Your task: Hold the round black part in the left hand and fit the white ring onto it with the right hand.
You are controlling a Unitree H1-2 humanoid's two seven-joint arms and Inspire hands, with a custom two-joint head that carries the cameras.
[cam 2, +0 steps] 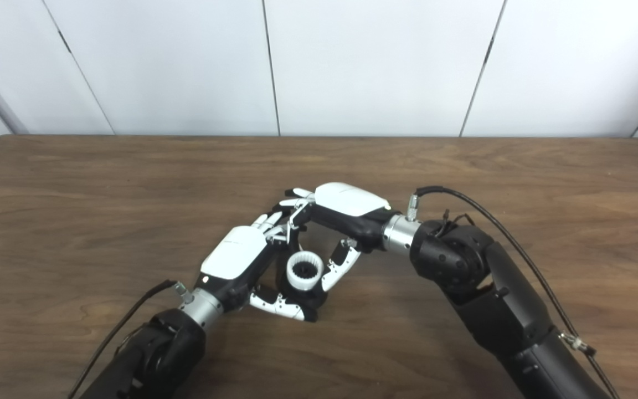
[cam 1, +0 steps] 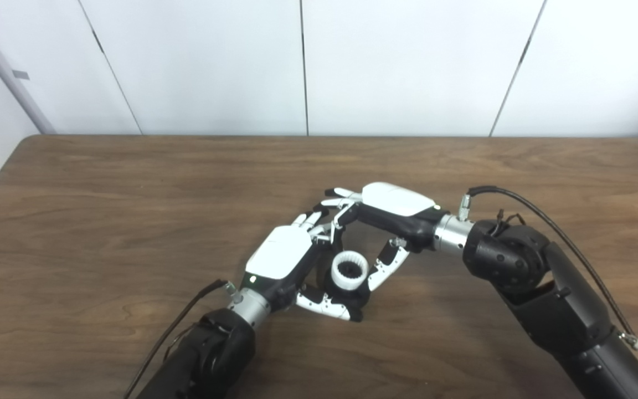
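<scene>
My left hand (cam 1: pixel 286 260) is shut on the round black part (cam 1: pixel 356 302) and holds it just above the table, with the thumb curled under its front. The white ring (cam 1: pixel 361 281) sits on top of the black part, and dark teeth show inside it. My right hand (cam 1: pixel 391 213) reaches in from the right with its fingers (cam 1: pixel 341 202) spread over the far side, where they meet the left hand's fingertips. Its thumb (cam 1: pixel 386 267) rests against the ring's right edge. The right hand still grips the ring. The scene also shows in the right eye view, with the ring (cam 2: pixel 315 280) in the middle.
The brown wooden table (cam 1: pixel 130 210) runs to a white panelled wall at the back. Black cables run along both forearms, one by the right wrist (cam 1: pixel 518 197).
</scene>
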